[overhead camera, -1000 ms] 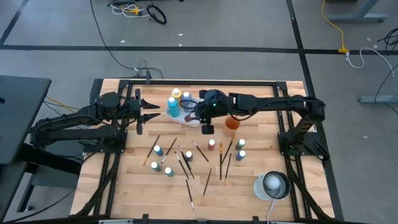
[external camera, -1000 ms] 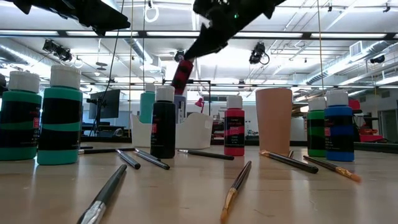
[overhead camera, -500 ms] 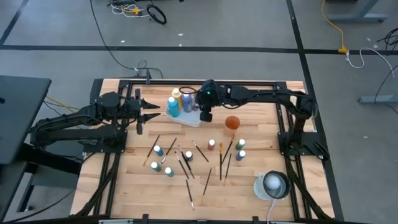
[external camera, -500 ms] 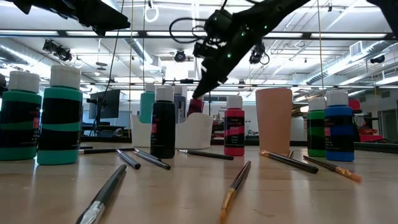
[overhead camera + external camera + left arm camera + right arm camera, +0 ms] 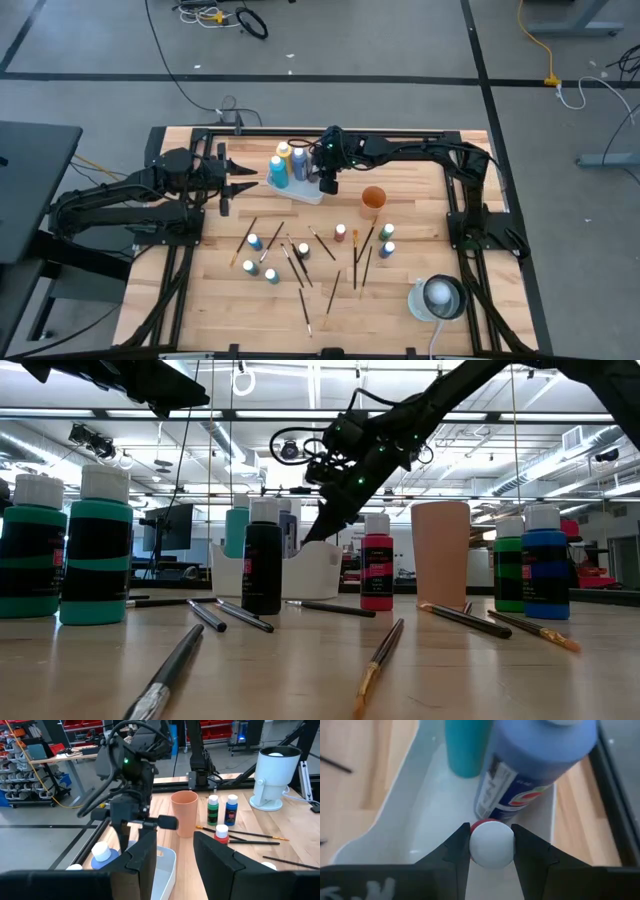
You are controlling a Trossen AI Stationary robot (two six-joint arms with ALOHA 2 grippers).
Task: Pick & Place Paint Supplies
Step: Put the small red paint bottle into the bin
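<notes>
In the white tray (image 5: 312, 192) stand a few bottles; the right end effector (image 5: 491, 847), fingers clamped on a red bottle (image 5: 491, 844), lowers another in; several bottles and all brushes (image 5: 333, 291) remain on the worktop (image 5: 200, 300).

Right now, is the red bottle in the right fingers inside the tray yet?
In: the red bottle, white cap up between the right gripper fingers, is inside the white tray, beside the blue bottle.

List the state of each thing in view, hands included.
right hand, shut on red bottle
red bottle, upright, held by its white cap
left hand, open, empty
white tray, holds blue bottle and teal bottle
orange cup, upright
paintbrushes, lying flat, loose
</notes>
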